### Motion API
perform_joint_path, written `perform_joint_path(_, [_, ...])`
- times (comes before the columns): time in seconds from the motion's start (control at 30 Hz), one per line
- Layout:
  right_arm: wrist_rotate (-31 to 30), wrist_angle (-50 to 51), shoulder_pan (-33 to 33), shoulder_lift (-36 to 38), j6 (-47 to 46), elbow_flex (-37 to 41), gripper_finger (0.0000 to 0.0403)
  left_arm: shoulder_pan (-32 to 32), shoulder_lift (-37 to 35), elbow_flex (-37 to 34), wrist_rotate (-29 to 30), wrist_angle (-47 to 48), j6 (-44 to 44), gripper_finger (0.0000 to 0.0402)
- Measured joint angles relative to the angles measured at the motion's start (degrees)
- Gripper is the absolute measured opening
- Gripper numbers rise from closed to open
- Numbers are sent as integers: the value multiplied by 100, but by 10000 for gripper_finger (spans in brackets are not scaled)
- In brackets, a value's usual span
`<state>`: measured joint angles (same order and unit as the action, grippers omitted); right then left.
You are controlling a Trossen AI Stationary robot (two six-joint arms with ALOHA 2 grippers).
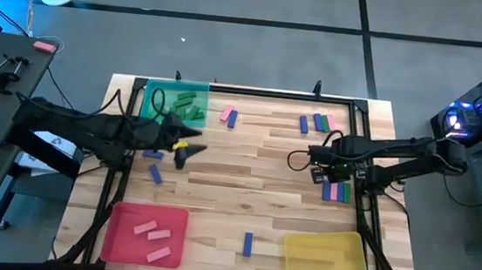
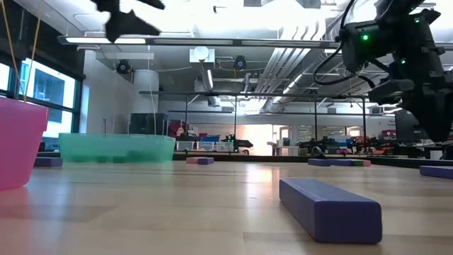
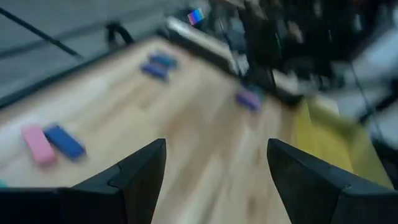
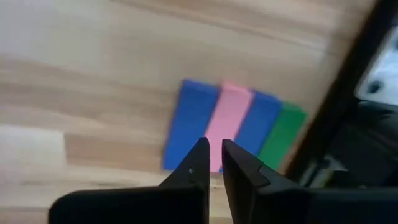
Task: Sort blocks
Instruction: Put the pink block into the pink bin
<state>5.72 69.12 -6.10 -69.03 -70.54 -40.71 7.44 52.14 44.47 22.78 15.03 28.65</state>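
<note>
So the right gripper (image 4: 213, 163) is pinched nearly shut, holding nothing, over four blocks (image 4: 231, 124) packed side by side near the yellow tray (image 1: 326, 260). Left gripper (image 3: 214, 163) hangs wide open beside the green tray (image 1: 153, 92).

Wooden table (image 1: 256, 167) bears green tray (image 1: 153, 88), red tray (image 1: 120, 212), yellow tray (image 1: 321, 264); scattered blocks (image 1: 336, 192)

Table centre is bare wood, wide open between the two arms. Corners are blocked by the green tray (image 1: 175, 100), red tray (image 1: 147, 233) and yellow tray (image 1: 324, 260). Loose blocks (image 1: 229, 116) are scattered near the far edge. Right gripper (image 4: 213, 163) is just above a tight row of four blocks (image 4: 233, 124) by the black frame rail (image 1: 367, 198).
</note>
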Motion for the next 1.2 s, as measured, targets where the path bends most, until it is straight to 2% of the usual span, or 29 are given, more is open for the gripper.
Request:
perform_joint_path(0.13, [-12, 5, 178, -120, -476, 2, 4, -434, 146, -2, 347, -748, -42, 266])
perform_joint_path(0.3, [-507, 144, 664, -266, -1872, 2, 2, -957, 145, -1, 302, -1559, -415, 266])
perform_joint_path(0.47, [-768, 6, 1022, -422, -2634, 17, 0, -1415, 55, -1, 220, -2003, -1176, 266])
perform_joint_path(0.73, [-659, -316, 1098, -1008, -3231, 33, 0, -1985, -35, -2, 145, -3135, -2014, 266])
perform_joint_path(0.9, [-582, -557, 1443, -1471, -4021, 22, 0, -2111, -109, -2, 138, -3562, -2428, 266])
perform_joint_path(1.03, [-922, -197, 1656, -1544, -4680, -234, 0, -2110, -229, -2, 115, -3570, -2606, 266])
perform_joint_path(1.2, [-1130, 808, 1748, -1513, -4975, -572, 0, -2109, -271, -2, -14, -3565, -2834, 266])
